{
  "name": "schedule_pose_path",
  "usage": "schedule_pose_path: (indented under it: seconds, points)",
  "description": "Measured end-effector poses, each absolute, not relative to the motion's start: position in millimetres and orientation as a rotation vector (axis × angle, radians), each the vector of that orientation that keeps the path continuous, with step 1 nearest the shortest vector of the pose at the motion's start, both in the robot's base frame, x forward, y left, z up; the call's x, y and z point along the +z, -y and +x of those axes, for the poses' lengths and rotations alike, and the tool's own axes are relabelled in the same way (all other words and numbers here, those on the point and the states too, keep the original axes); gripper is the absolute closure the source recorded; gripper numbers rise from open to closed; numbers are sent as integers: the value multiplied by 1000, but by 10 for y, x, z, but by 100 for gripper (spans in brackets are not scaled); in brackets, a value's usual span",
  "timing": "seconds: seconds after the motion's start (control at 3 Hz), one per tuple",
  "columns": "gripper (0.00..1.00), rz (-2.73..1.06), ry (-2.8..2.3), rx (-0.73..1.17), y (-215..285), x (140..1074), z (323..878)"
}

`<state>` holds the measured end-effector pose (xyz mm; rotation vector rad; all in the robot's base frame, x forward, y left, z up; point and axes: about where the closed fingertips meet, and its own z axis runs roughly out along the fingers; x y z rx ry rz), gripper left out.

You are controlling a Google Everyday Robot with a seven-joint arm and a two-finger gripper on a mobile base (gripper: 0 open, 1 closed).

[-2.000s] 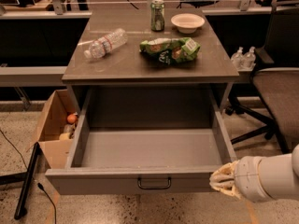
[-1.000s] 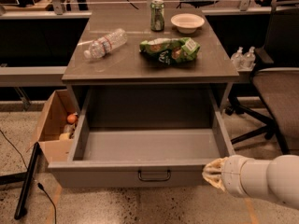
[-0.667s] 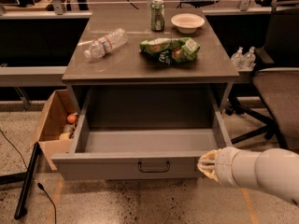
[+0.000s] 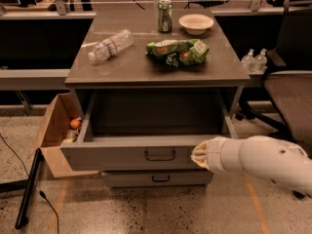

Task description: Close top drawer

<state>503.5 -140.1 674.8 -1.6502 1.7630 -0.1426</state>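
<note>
The top drawer [image 4: 122, 156] is a wide grey drawer under the table top, partly pulled out, with a plain grey interior and a small dark bar handle [image 4: 160, 155] at the centre of its flat front. My gripper [image 4: 199, 155] comes in from the right on a white arm and presses against the right part of the drawer front. A shorter grey drawer [image 4: 156, 178] sits shut below it.
On the table top [image 4: 97, 72] lie a plastic bottle [image 4: 110, 45], a green chip bag [image 4: 178, 51], a can [image 4: 165, 15] and a white bowl [image 4: 196, 23]. A cardboard box [image 4: 54, 130] stands at the left. An office chair [image 4: 290, 77] stands at the right.
The drawer has slid inward toward the table, showing less interior. My gripper has moved left and forward along the drawer front, staying pressed against it.
</note>
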Motion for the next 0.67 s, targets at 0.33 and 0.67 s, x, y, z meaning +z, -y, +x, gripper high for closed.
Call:
schedule_pose_path:
  seconds: [0.33,0.67]
  points:
    - [100,-1667,-1737,-154,1296,6699,5360]
    - [100,-1679,-1718,-183,1289,6680,5670]
